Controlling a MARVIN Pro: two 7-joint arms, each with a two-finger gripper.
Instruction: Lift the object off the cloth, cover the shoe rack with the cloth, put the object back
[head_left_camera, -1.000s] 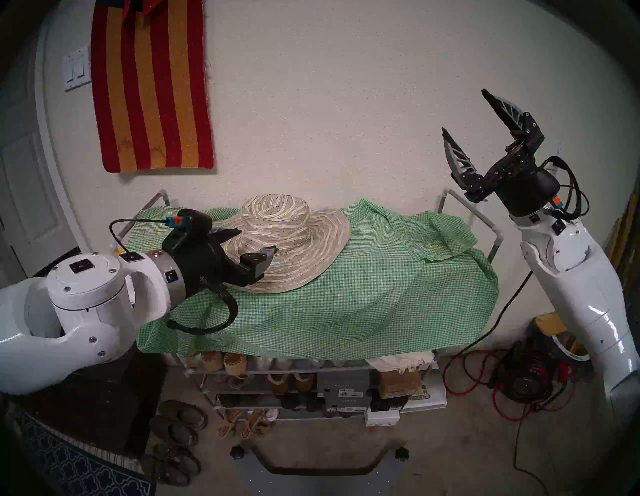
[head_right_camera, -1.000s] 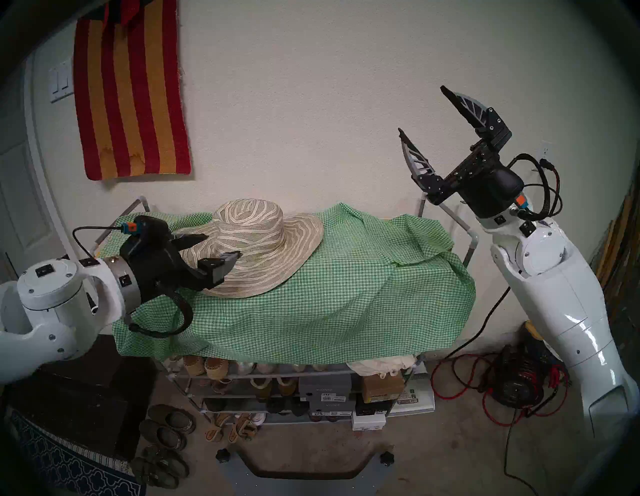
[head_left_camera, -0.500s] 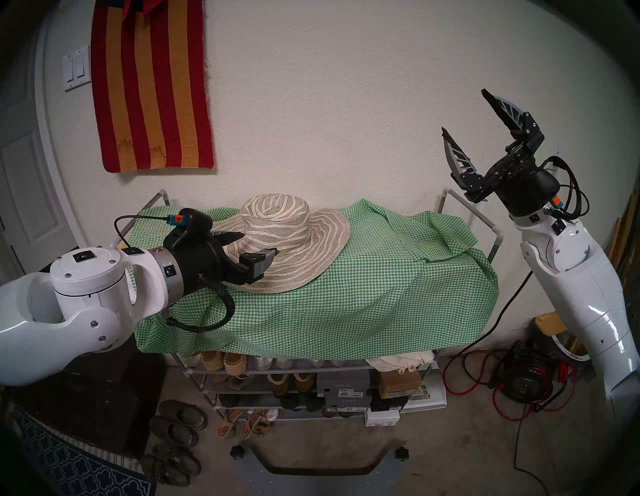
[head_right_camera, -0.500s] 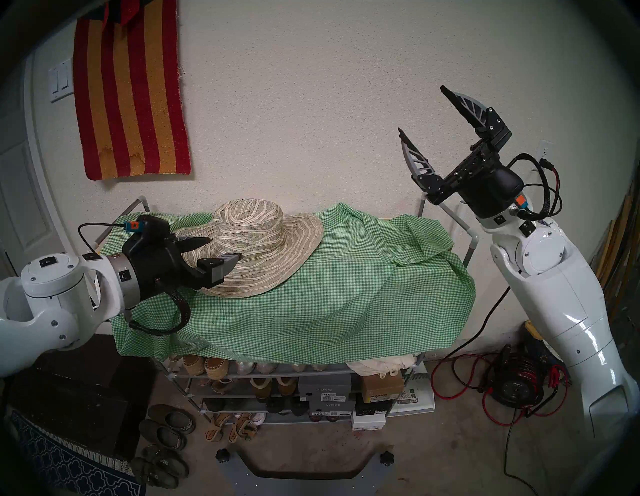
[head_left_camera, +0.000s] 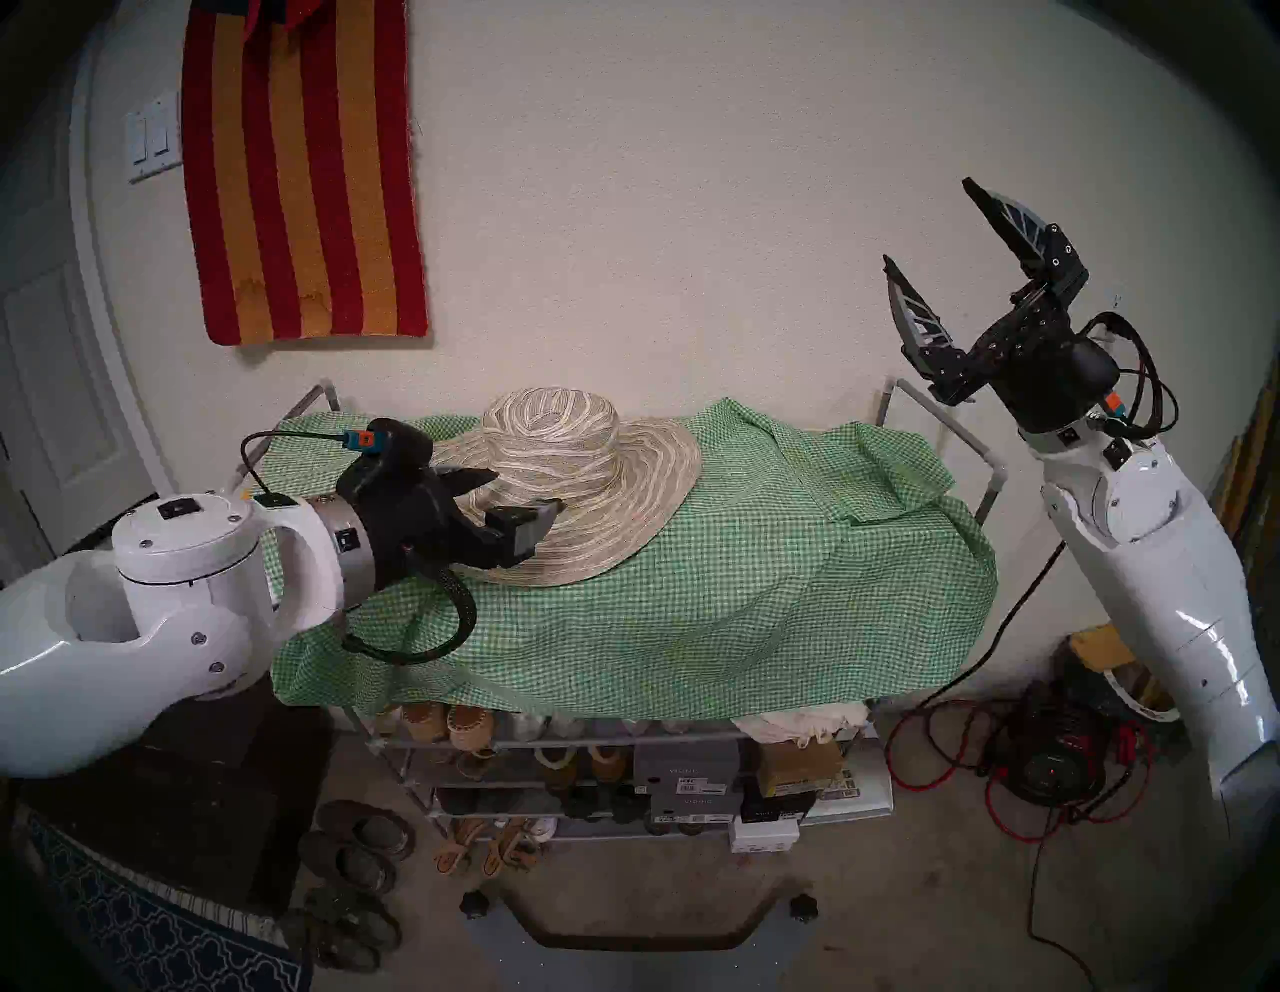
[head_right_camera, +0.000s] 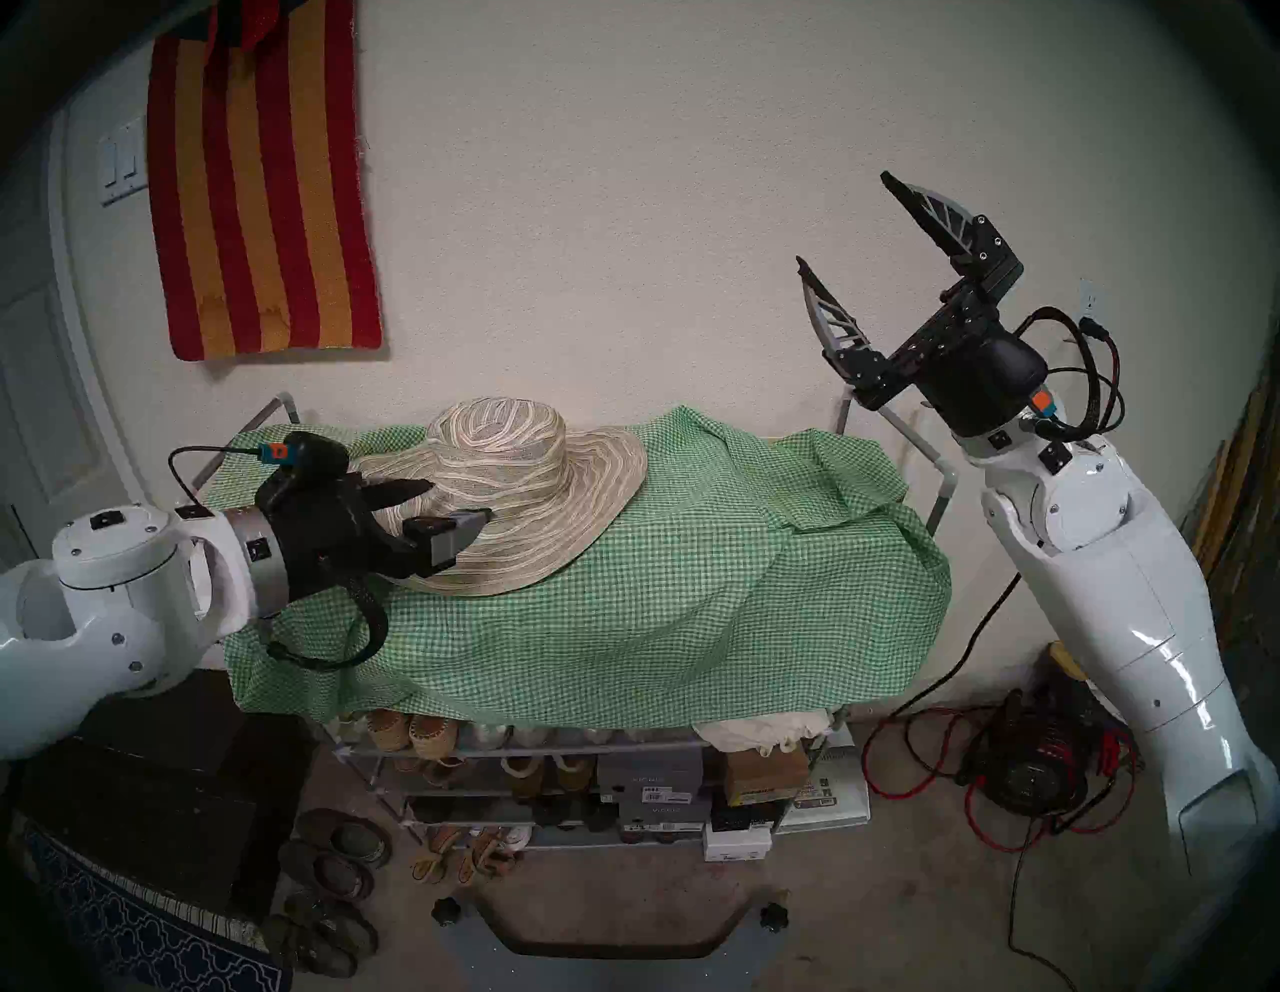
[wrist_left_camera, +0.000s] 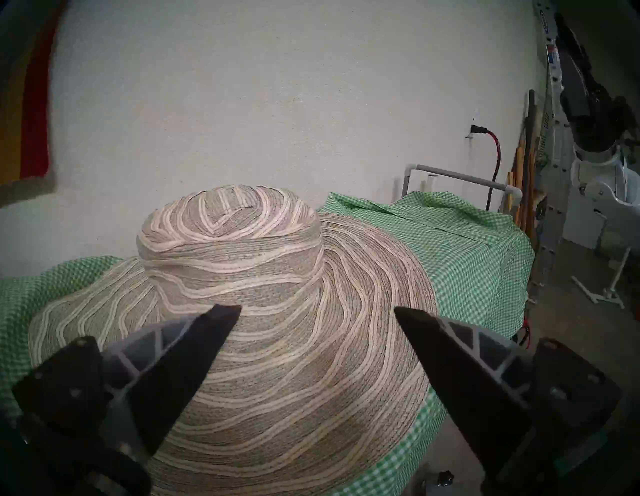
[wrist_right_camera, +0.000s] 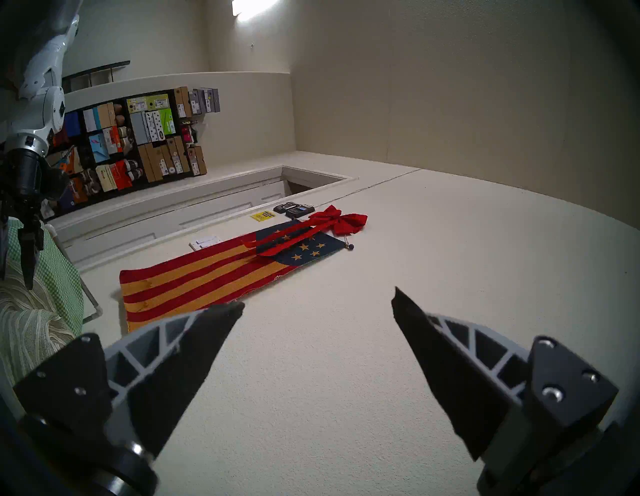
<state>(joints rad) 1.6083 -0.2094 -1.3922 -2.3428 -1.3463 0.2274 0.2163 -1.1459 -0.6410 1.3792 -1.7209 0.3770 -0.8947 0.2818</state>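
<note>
Woven sun hat (head_left_camera: 589, 485) rests on your gingham cloth (head_left_camera: 727, 589); left end effector (head_left_camera: 523, 490) (spread wide) hovers over its brim, right end effector (head_left_camera: 925, 220) released.

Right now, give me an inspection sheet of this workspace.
Surface: shoe rack, top covered.
Job's things: checked cloth draped over rack; sun hat resting on it.
Clutter: slippers on floor; shoe boxes on lower shelves.
Grippers: left gripper open, over hat brim; right gripper open, raised, empty.
Cables: red cord coiled on floor.
Surroundings: striped rug on wall.
</note>
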